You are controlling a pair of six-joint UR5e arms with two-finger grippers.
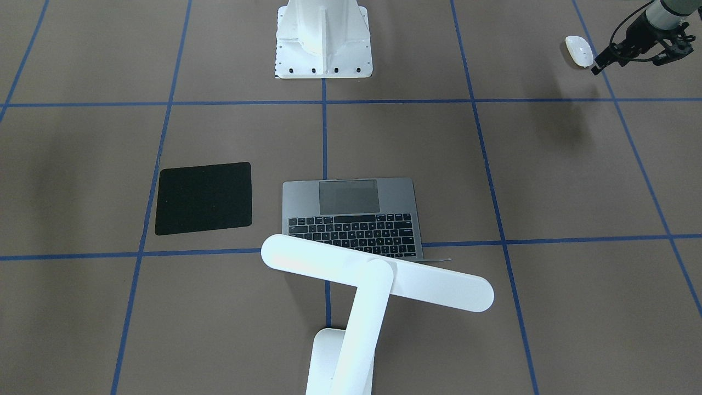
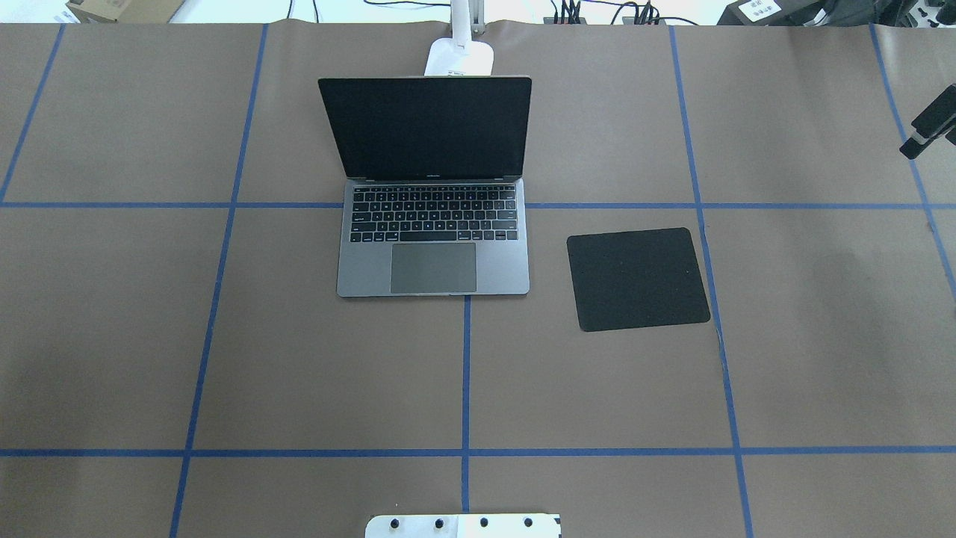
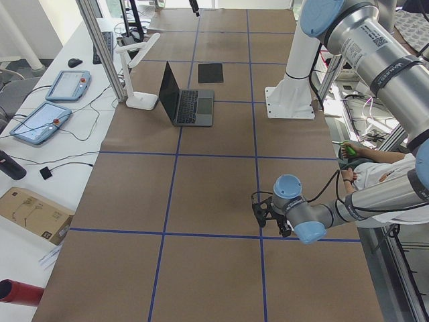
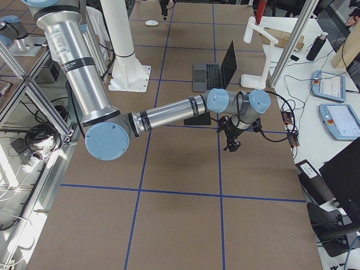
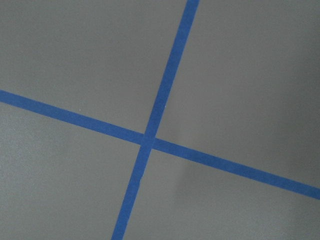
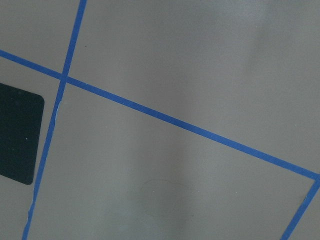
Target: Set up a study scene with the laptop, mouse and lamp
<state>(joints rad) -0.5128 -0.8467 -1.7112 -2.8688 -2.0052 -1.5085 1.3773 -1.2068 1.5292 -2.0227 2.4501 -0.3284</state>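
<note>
The open grey laptop (image 1: 356, 219) (image 2: 433, 239) sits mid-table, its screen up and dark. The white lamp (image 1: 378, 280) stands just behind it, its bar head over the laptop's back edge and its base (image 2: 459, 58) at the far table edge. The white mouse (image 1: 579, 50) (image 4: 152, 22) lies far off toward my left end of the table. My left gripper (image 1: 630, 57) hovers just beside the mouse, apart from it, jaws spread and empty. My right gripper (image 2: 930, 127) hangs well above the table near the black mat, jaws spread and empty.
A flat black square mat (image 2: 636, 278) (image 1: 203, 197) lies to the right of the laptop. The white bolted robot pedestal (image 1: 323, 44) stands at the near middle edge. Blue tape lines grid the brown table. Both wrist views show only table and tape, save for part of the mat in the right one.
</note>
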